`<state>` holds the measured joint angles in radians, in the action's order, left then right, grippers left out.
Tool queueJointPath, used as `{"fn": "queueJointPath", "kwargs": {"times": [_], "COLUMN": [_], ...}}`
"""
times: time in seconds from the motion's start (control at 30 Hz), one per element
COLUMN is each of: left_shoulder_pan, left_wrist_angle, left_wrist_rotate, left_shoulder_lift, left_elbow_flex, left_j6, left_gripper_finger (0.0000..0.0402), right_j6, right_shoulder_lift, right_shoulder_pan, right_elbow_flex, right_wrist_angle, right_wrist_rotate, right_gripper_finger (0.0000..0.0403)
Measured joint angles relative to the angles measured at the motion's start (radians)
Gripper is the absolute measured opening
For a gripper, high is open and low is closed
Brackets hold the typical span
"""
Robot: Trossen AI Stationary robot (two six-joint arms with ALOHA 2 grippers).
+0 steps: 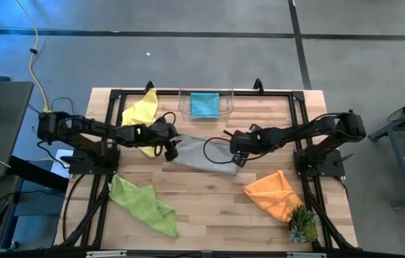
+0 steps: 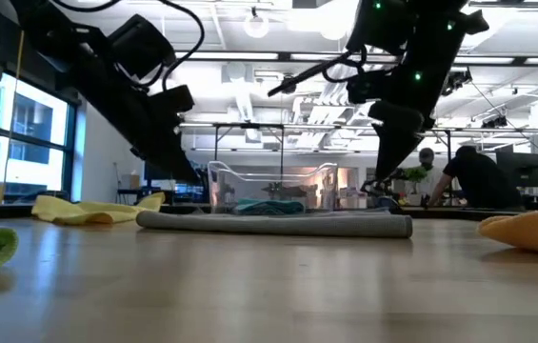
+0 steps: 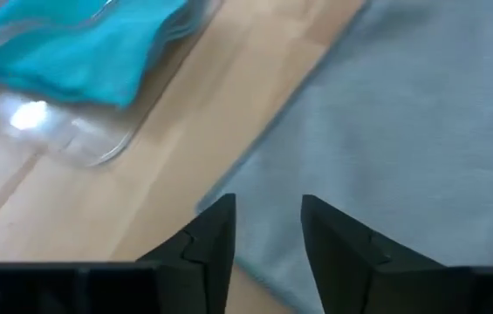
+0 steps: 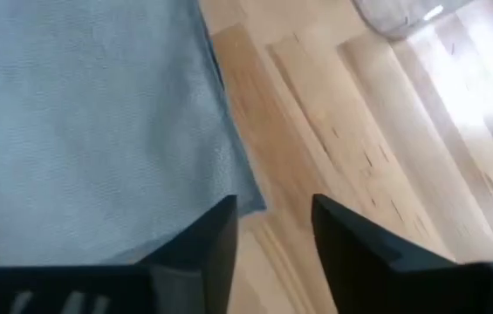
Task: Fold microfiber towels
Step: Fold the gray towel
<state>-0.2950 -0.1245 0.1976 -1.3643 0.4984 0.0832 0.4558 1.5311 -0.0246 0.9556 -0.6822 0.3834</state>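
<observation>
Your left gripper [image 1: 171, 148] sits over the left end of the grey towel [image 1: 201, 155] at frame centre, fingers [image 3: 209, 240] parted by a narrow gap and holding nothing. Your right gripper [image 1: 235, 153] mirrors it at the towel's right end, its jaws likewise slightly apart and empty. Both arms reach inward, slanting steeply down, from the table's [image 1: 216, 208] side edges.

The teal towel [image 1: 204, 104] lies in the clear bin [image 1: 226, 106], upper centre.

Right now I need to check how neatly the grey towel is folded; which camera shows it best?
The high view: the whole grey towel lies flat between both arms, its outline visible. The low view shows only its thin edge. Each wrist view shows just one corner.
</observation>
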Motion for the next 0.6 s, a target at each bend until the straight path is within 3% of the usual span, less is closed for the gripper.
{"fn": "queueJointPath", "kwargs": {"times": [0.17, 0.3, 0.43, 0.6], "left_shoulder_pan": [0.001, 0.023, 0.047, 0.069], "left_wrist_angle": [-0.011, -0.006, -0.006, 0.006], "left_wrist_rotate": [-0.169, -0.216, -0.221, -0.221], "left_shoulder_lift": [-0.005, -0.061, -0.117, -0.151], "left_elbow_flex": [0.000, 0.000, 0.000, 0.000], "left_j6": [-0.014, -0.063, -0.106, -0.114], "left_gripper_finger": [0.0115, 0.0078, 0.0033, 0.0004], "right_j6": [0.007, 0.044, 0.070, 0.123], "right_shoulder_lift": [-0.001, -0.001, -0.001, 0.000], "right_shoulder_pan": [-0.029, -0.059, -0.085, -0.080], "right_elbow_flex": [-0.032, -0.134, -0.245, -0.344], "right_wrist_angle": [0.176, 0.421, 0.607, 0.657], "right_wrist_rotate": [-0.130, -0.246, -0.282, -0.287], "right_gripper_finger": [0.0142, 0.0076, 0.0009, 0.0025]}}
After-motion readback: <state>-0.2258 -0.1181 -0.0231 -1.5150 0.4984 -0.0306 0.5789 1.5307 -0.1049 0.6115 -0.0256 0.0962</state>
